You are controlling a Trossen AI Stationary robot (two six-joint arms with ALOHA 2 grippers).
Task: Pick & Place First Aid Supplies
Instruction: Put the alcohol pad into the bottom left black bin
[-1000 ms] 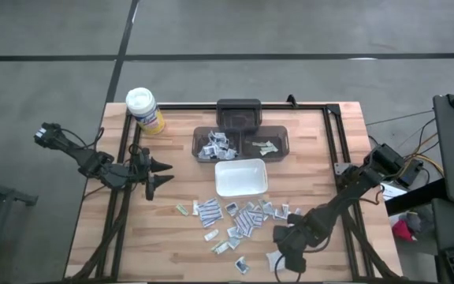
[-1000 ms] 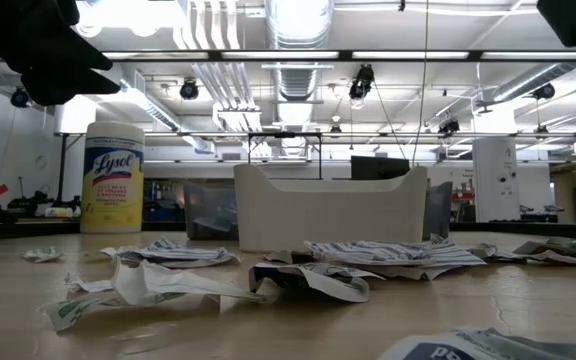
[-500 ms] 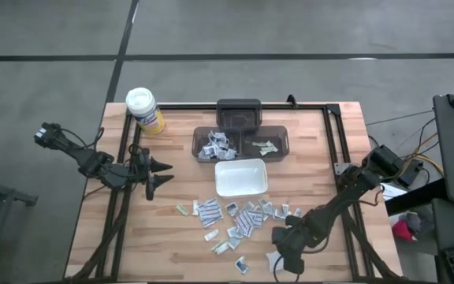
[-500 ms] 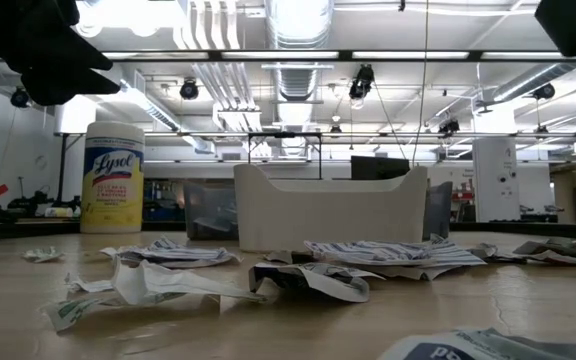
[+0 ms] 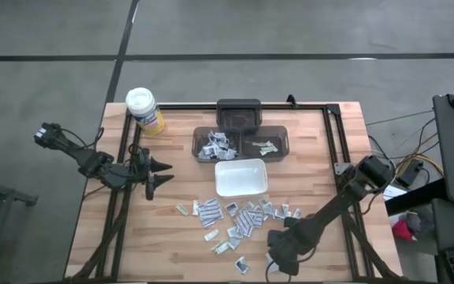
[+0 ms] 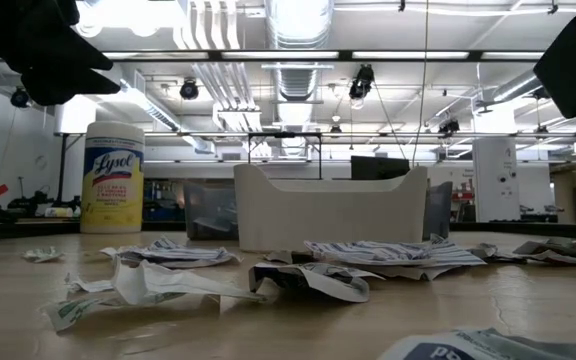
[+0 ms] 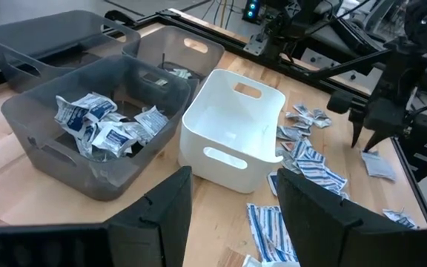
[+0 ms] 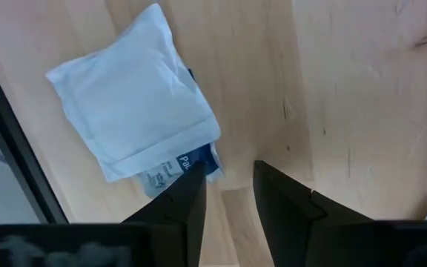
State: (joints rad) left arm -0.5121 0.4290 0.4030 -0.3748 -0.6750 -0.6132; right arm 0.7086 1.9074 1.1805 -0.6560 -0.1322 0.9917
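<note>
Several small white and grey packets [image 5: 243, 217] lie flat and scattered on the wooden table in front of the white tray [image 5: 240, 177]; they also show in the low view [image 6: 318, 275]. One white packet [image 8: 136, 122] with a bluish printed corner lies by the near edge. My right gripper [image 5: 277, 257] points down there, open, its fingertips [image 8: 228, 185] just beside that packet's corner. My left gripper [image 5: 162, 175] waits open at the table's left side [image 7: 232, 208].
Behind the white tray [image 7: 232, 137] stand grey bins: one [image 5: 211, 143] holds several packets [image 7: 98, 126], one [image 5: 265, 143] a few greenish ones, and a dark one [image 5: 238, 114] is farther back. A yellow canister [image 5: 144, 110] stands at the far left corner. Black rails run along the table's sides.
My right arm has come down lower over the packet by the near edge. The left arm and the packets have stayed where they were.
</note>
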